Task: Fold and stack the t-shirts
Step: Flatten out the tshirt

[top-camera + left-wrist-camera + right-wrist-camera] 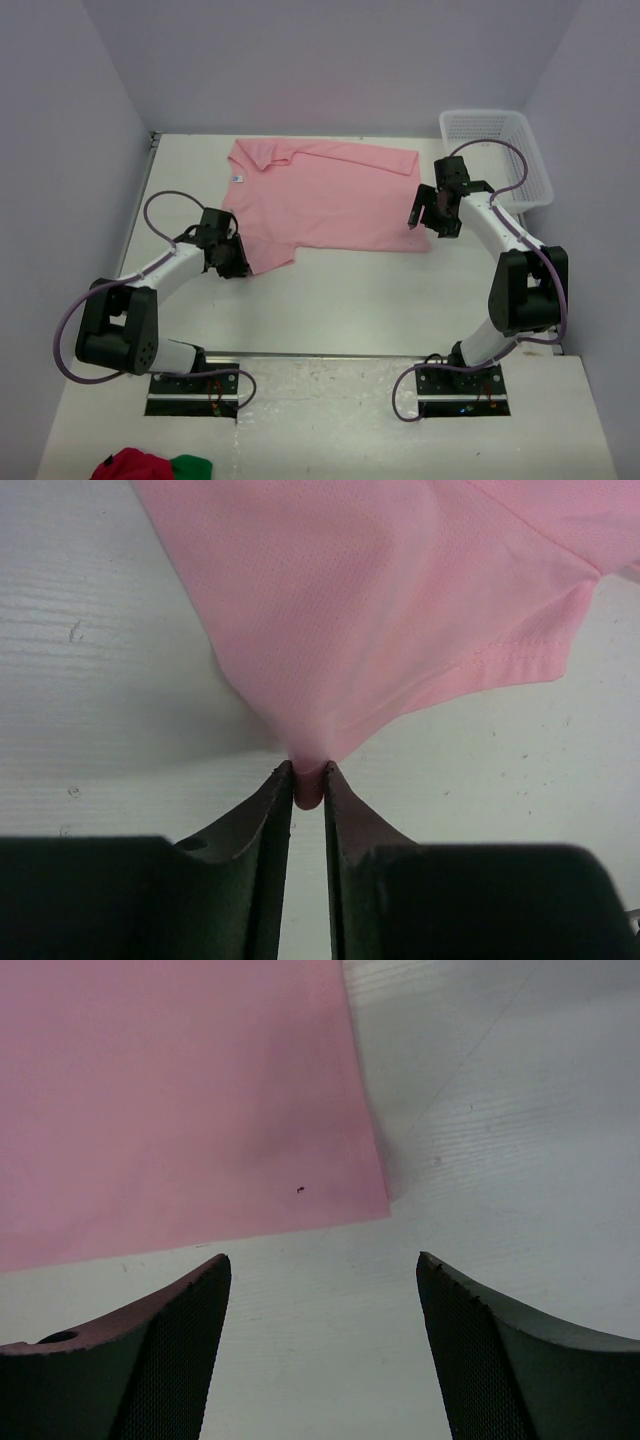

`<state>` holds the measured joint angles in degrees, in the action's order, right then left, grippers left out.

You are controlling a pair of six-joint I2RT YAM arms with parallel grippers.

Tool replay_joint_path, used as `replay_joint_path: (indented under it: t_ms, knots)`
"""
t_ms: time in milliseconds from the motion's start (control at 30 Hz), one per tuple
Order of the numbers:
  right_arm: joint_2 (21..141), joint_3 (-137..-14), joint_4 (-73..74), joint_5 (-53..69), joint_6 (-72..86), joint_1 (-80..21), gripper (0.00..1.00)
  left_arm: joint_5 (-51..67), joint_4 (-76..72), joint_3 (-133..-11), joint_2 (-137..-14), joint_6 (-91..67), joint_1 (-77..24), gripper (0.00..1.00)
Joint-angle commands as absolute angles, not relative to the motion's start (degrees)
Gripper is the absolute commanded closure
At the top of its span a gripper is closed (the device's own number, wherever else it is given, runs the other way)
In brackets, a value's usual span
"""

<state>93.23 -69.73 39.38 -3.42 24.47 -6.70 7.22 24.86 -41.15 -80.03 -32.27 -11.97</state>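
Starting nearest, at 7 o'clock of the overhead view: finding a red and green cloth bundle (150,466) sitting on the near ledge, well apart from both arms.

Moving outward to 9 o'clock: clamping the left gripper (232,262) on the t-shirt (330,200), pinching a small tuck of pink fabric at its near-left edge between the 2 fingers (262,830), with jaws almost together. Seeing, through the left wrist camera, the cloth fanning out from the fingertips toward 12 o'clock, with a stitched hem curving off at 2 o'clock and the white table (340,300) showing on either side.

Crossing to 3 o'clock: holding the right gripper (432,212) released, jaws spread wide and grasping nothing, just beside the t-shirt's near-right corner. Seeing, through the right wrist camera, that corner lying flat at 12 o'clock of the fingertips, with bare table in the gap. Not being able to tell about any contact between tips and tabletop.

Looking farther: finding the 1 t-shirt spread sideways across the middle and far part of the table, between the 2 grippers, with the collar (262,158) and small white neck label (238,179) at its 10 o'clock end.

Ending farthest out, at 1 o'clock: finding a white mesh basket (478,114) sitting at the table's far right edge, beyond the right gripper and apart from the t-shirt.
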Motion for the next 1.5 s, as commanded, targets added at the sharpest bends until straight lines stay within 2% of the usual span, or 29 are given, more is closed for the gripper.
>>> replay_joint_path:
  t_ms: [0,67,100,600,767,1067,1467]
  knots:
    - [90.7,-69.6,38.6,-3.4,24.4,-6.7,0.25,8.0,23.6,-40.8,-79.5,-32.3,-11.5,0.81]
    - [91.0,-69.6,38.8,-3.7,24.3,-6.7,0.25,7.5,23.6,-41.5,-79.9,-32.1,-11.4,0.96]
    - [91.1,-69.7,38.8,-4.0,24.3,-6.7,0.25,7.4,23.6,-41.7,-80.1,-32.0,-11.5,1.00]
    - [98.3,-70.3,42.5,-7.5,26.4,-5.3,0.26,0.5,28.7,-46.4,-72.4,-31.6,-11.3,1.00]
    - [100.8,-71.5,43.4,-2.1,26.7,-4.9,0.31,3.1,27.6,-47.2,-73.6,-30.6,-11.3,1.00]
    - [103.7,-72.3,43.2,-1.8,27.8,-5.0,0.38,5.1,25.4,-47.3,-75.2,-28.7,-11.2,1.00]
    - [105.7,-72.6,43.2,-1.9,29.9,-4.9,0.57,8.0,25.2,-46.8,-73.3,-27.4,-10.5,1.00]
